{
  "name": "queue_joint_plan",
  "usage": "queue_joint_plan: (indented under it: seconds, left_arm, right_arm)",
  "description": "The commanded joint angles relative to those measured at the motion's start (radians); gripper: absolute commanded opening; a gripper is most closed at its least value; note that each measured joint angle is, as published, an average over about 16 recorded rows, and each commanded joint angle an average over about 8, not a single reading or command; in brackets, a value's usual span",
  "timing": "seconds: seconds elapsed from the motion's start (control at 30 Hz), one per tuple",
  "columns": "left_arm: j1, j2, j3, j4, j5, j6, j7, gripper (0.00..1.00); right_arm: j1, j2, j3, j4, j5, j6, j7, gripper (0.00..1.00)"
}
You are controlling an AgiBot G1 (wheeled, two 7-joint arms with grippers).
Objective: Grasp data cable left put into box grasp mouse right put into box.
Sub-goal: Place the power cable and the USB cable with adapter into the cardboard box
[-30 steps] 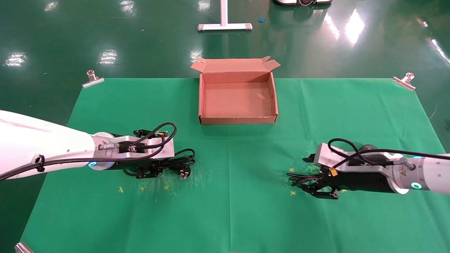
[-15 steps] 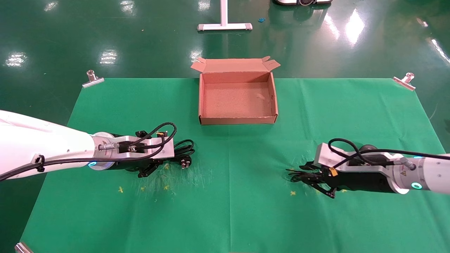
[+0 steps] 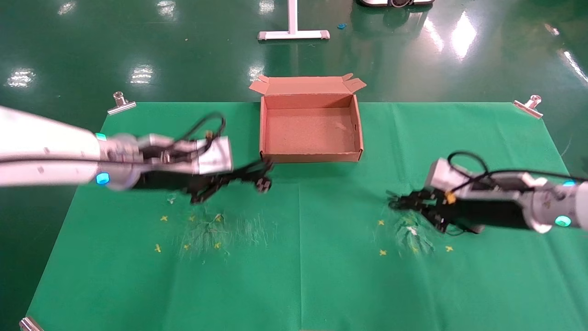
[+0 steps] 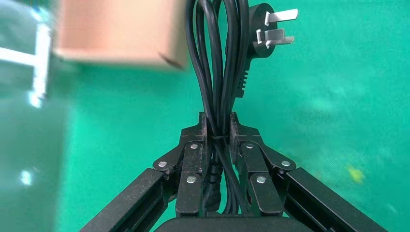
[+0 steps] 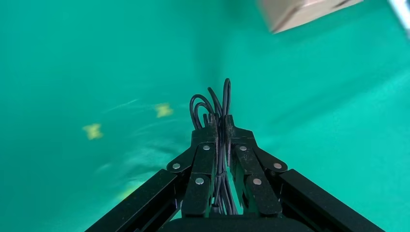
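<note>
My left gripper [image 3: 224, 180] is shut on the data cable [image 3: 250, 174] and holds it above the cloth, just front-left of the box [image 3: 310, 157]. In the left wrist view the thick black loops [image 4: 217, 63] run out between the shut fingers [image 4: 219, 123], with the pronged plug [image 4: 265, 29] beyond and the box [image 4: 121, 34] ahead. My right gripper [image 3: 406, 202] is shut on the mouse's thin bundled cord [image 5: 212, 99], lifted off the cloth to the box's front right. The mouse body is hidden under the right arm. The open brown box is empty.
The green cloth [image 3: 298, 276] covers the table, with yellow marks where the things lay [image 3: 202, 232] [image 3: 413, 234]. Metal clips hold its far corners [image 3: 120, 103] [image 3: 530, 105]. A white stand base [image 3: 293, 33] is on the floor behind the box.
Both arms have lifted their loads off the cloth and moved away from me toward the box. The left has gone farther, with the plug now near the box's front-left corner.
</note>
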Motion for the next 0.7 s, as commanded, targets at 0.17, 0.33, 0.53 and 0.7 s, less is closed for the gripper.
queue_joint_plan:
  seconds: [0.17,0.33,0.53,0.7]
  left_arm:
    - [-0.062,0.103,-0.024,0.133,-0.032,-0.116,0.112,0.00]
    - [-0.093,0.260,-0.020,0.374,-0.052,-0.273,0.269,0.03]
    - [-0.123,0.349,0.017,0.572,-0.141,-0.376,0.425,0.78]
    - [-0.146,0.352,0.069,0.634,-0.233,-0.403,0.488,1.00]
  right_arm:
    - [0.047,0.028,0.033,0.003,0.016,0.011,0.013,0.00]
    - [0.069,0.078,0.064,0.026,0.041,0.007,0.031,0.00]
    - [0.079,0.148,0.102,0.059,0.066,0.010,0.059,0.00]
    - [0.099,0.187,0.133,0.076,0.083,0.024,0.074,0.00]
